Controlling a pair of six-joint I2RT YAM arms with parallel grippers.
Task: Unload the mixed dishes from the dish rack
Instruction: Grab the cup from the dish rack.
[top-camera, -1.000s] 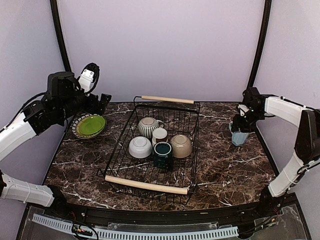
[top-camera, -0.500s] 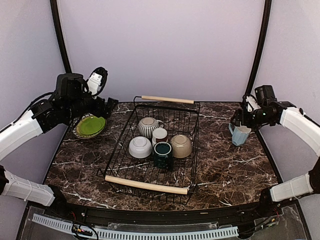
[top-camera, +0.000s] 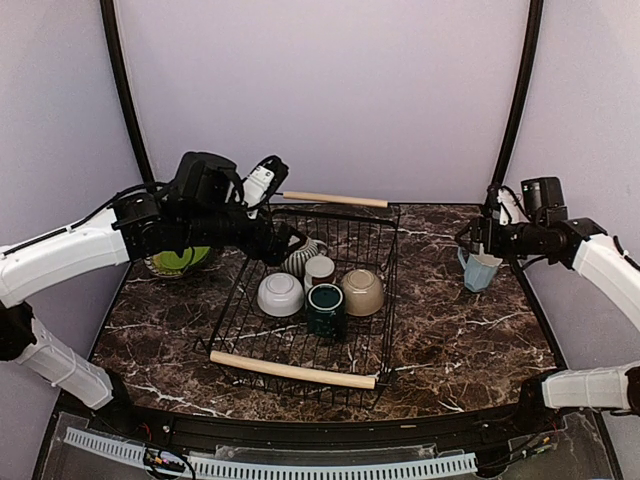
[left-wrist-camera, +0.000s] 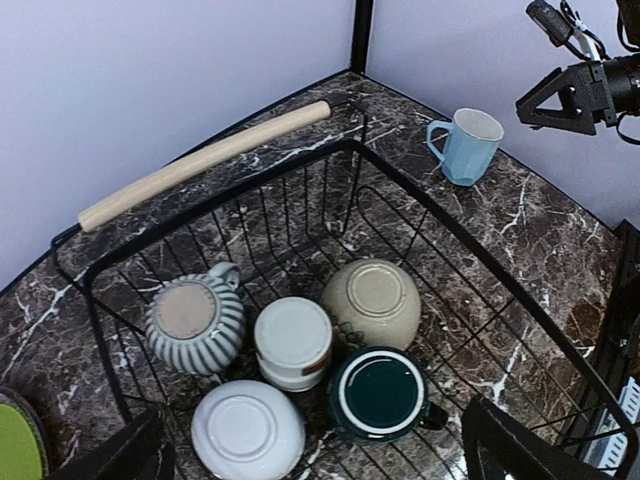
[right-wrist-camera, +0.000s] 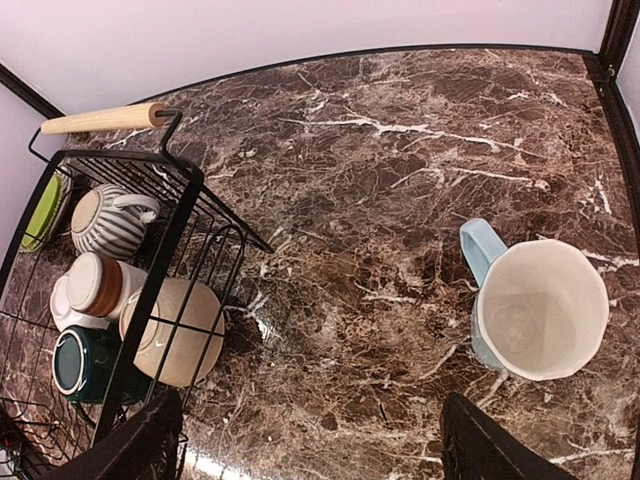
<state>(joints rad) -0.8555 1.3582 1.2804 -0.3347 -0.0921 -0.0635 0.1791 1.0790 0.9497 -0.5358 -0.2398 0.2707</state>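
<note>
The dish rack (top-camera: 292, 370) is a black wire basket with wooden handles, mid-table. Upside down inside are a grey-striped mug (left-wrist-camera: 195, 322), a small white-brown cup (left-wrist-camera: 292, 342), a beige bowl (left-wrist-camera: 371, 302), a dark-teal mug (left-wrist-camera: 381, 393) and a white bowl (left-wrist-camera: 247, 430). My left gripper (top-camera: 285, 243) hovers open over the rack's back left part, holding nothing. A light-blue mug (right-wrist-camera: 540, 310) stands upright on the table at the right. Just above and behind it is my right gripper (top-camera: 478, 240), open and empty. Green plates (top-camera: 180, 260) lie stacked at far left, partly hidden by my left arm.
The table (top-camera: 450, 340) is dark marble with a raised black edge, and purple walls stand close behind and at both sides. The rack's far handle (left-wrist-camera: 200, 165) runs along the back. Black corner posts (top-camera: 518, 100) stand at the rear.
My left arm swung right, from over the green plates to over the rack. My right gripper opened wider and came off the light-blue mug, which stays on the table.
</note>
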